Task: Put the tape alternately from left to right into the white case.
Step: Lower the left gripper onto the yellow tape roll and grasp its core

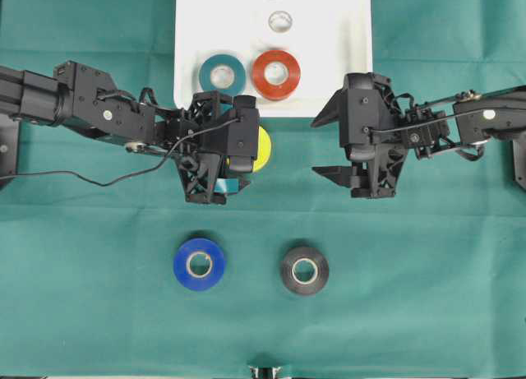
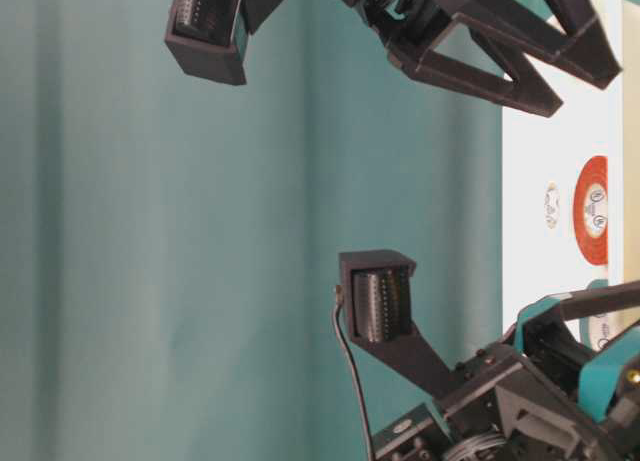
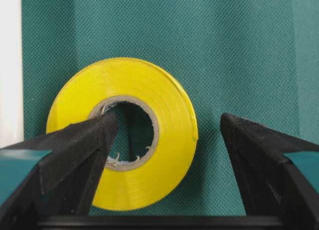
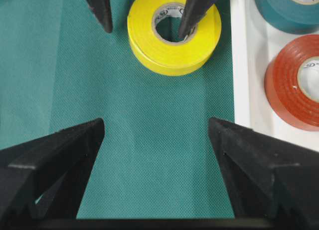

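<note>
The yellow roll (image 3: 124, 135) lies flat on the green table (image 1: 411, 313), just below the white case (image 1: 353, 17) at upper centre, which holds teal, red-orange and white rolls. The left gripper (image 3: 164, 140) straddles it, jaws spread, one finger in the core; closing should come next. The right gripper (image 1: 329, 145) hangs spread, empty.

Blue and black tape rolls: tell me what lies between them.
Only bare green cloth between the blue roll and the black roll, shown in the overhead view.
</note>
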Motion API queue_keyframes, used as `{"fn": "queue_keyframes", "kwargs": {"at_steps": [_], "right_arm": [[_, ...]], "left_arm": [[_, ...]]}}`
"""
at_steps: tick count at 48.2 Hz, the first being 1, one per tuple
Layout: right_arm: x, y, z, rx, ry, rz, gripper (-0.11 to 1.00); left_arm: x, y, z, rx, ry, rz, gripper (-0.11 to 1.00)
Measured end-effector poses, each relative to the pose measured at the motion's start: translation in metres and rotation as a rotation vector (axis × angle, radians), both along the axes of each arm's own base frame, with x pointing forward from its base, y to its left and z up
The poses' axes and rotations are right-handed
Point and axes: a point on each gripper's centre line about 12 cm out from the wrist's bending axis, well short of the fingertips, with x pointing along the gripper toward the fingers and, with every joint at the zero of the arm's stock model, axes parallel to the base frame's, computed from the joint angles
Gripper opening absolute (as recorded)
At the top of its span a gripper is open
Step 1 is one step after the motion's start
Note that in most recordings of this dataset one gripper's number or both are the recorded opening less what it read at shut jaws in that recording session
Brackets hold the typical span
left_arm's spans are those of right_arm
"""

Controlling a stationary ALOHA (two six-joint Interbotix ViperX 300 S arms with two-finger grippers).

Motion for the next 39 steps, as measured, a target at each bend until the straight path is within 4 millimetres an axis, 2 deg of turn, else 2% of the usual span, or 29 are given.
{"fn": "queue_keyframes", "kwargs": {"at_steps": [14,18,27,39], "right_arm": [[0.0000,0.0000,0.0000,0.000,0.000,0.000,0.84],[0.0004,0.0000,0.0005,0.000,-0.002,0.000,0.84],[-0.0001,0.0000,0.0005,0.000,-0.002,0.000,0.84],[0.0000,0.0000,0.0000,0.000,0.000,0.000,0.84]], "left_arm": [[-0.0003,0.0000,-0.0013,-0.001,0.012,0.001,0.88],[0.0001,0.0005,-0.0008,-0.001,0.023,0.002,0.77],[-0.0005,0.0023,-0.0011,-0.003,0.037,0.009,0.28],[0.0001,0.0023,-0.0011,-0.002,0.038,0.008,0.28]]}}
